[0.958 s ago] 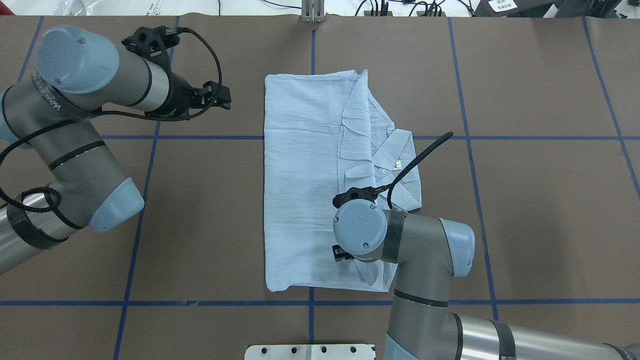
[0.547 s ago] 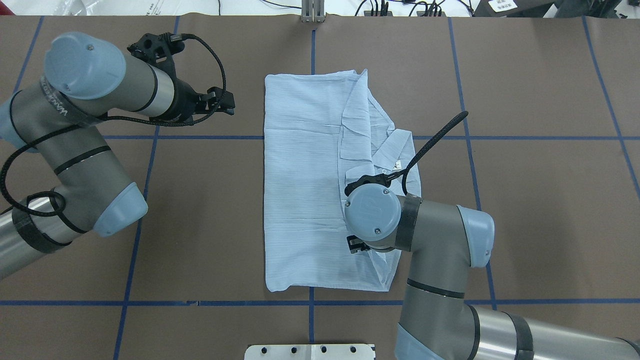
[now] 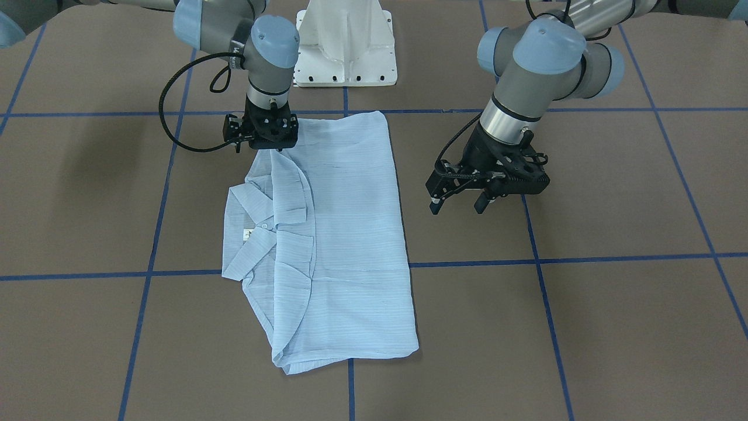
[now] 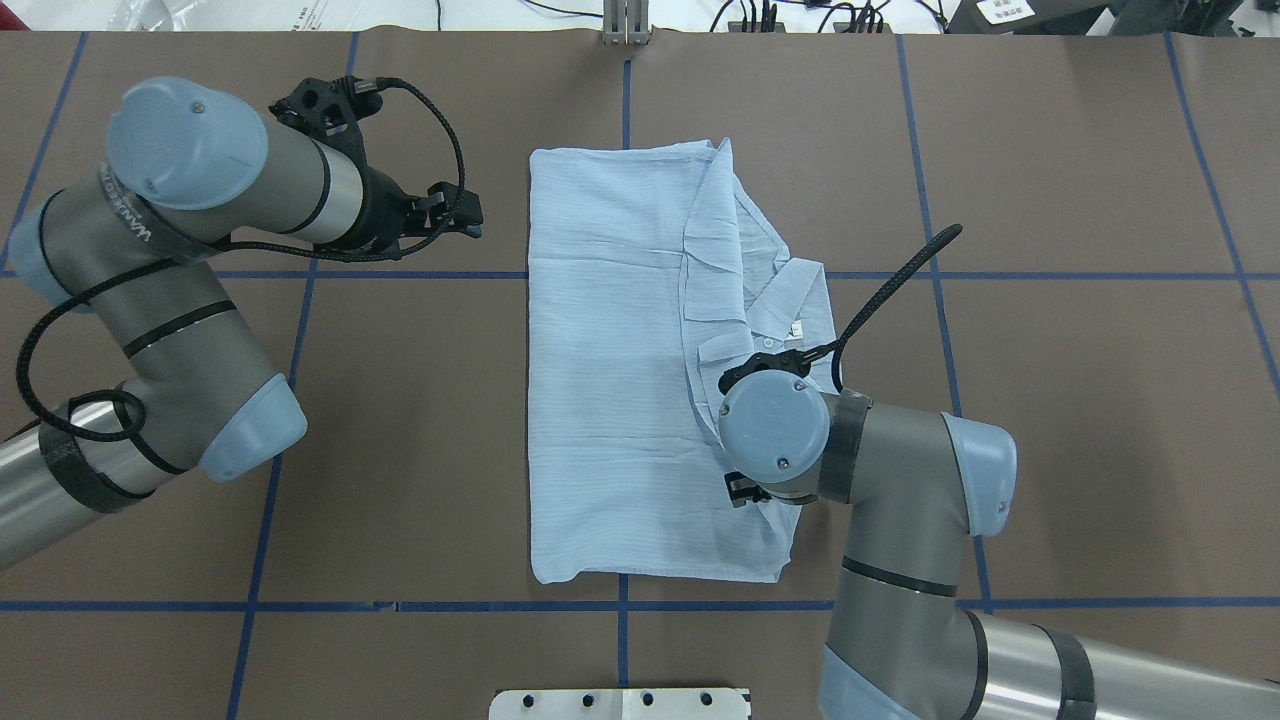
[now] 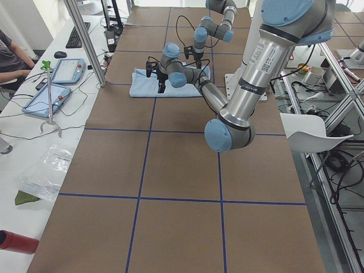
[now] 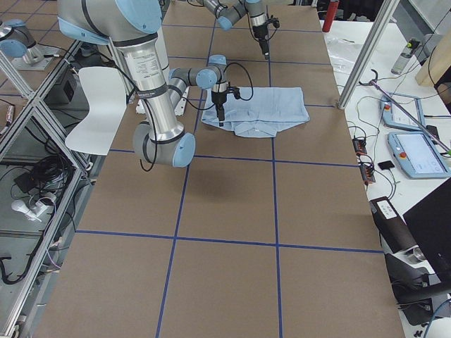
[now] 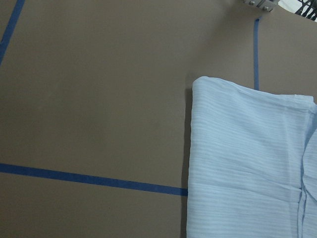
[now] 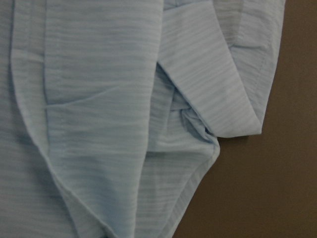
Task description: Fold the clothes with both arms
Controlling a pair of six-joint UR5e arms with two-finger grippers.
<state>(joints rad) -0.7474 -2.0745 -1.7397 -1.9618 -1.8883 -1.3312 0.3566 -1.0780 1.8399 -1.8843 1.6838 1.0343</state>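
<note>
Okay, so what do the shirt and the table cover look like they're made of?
The shirt: thin matte woven cloth, maybe light cotton; fine stripes, soft creases, underlayers showing through. The table cover: likely matte brown paper or board; flat, no shine.

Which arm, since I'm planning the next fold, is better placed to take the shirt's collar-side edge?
Probably the right. The right gripper sits directly over the collar-side edge of the shirt, while the left gripper, jaws open, hangs over bare table beside the opposite edge.
</note>
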